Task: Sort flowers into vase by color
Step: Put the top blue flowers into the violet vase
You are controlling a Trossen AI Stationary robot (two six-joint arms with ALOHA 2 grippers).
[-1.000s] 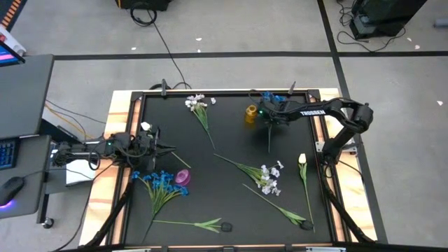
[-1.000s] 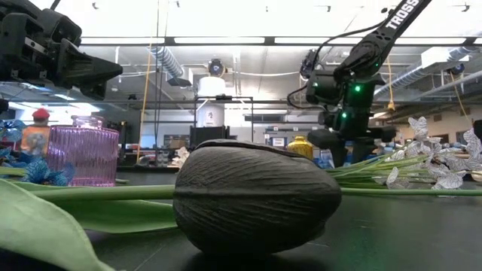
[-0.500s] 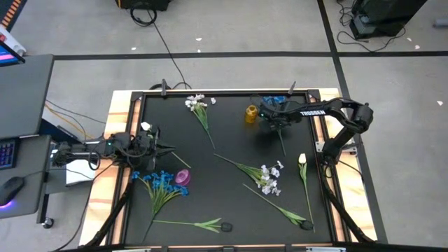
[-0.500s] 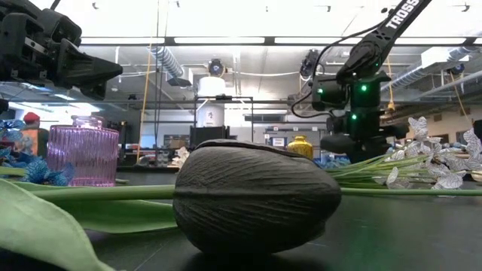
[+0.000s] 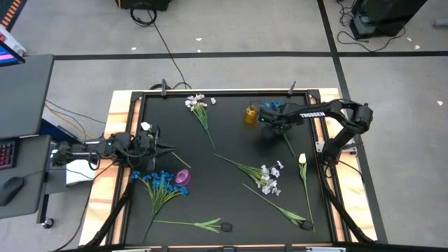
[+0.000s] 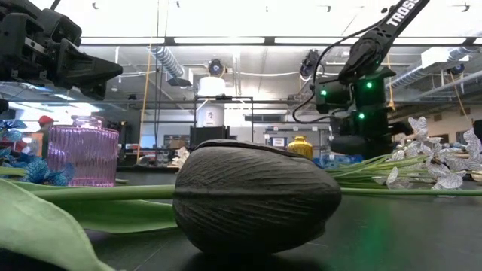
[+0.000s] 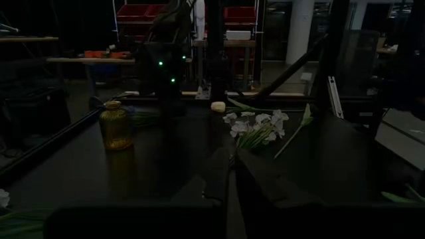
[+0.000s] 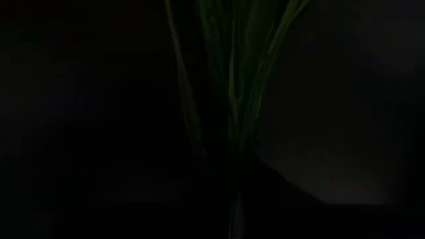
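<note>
Right pincer (image 5: 269, 115) gripping blue flower (image 5: 274, 106) beside yellow vase (image 5: 250, 113), white sprays (image 5: 268, 177) nearby, left pincer (image 5: 170, 148) closed, idle.

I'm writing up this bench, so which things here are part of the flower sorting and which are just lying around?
Job: right claw holding blue flowers; left claw, idle; yellow vase; purple vase; loose blue bunch; central white spray; far white spray; white tulip; dark tulip.
Lying about: floor cable; mouse; desk.
</note>
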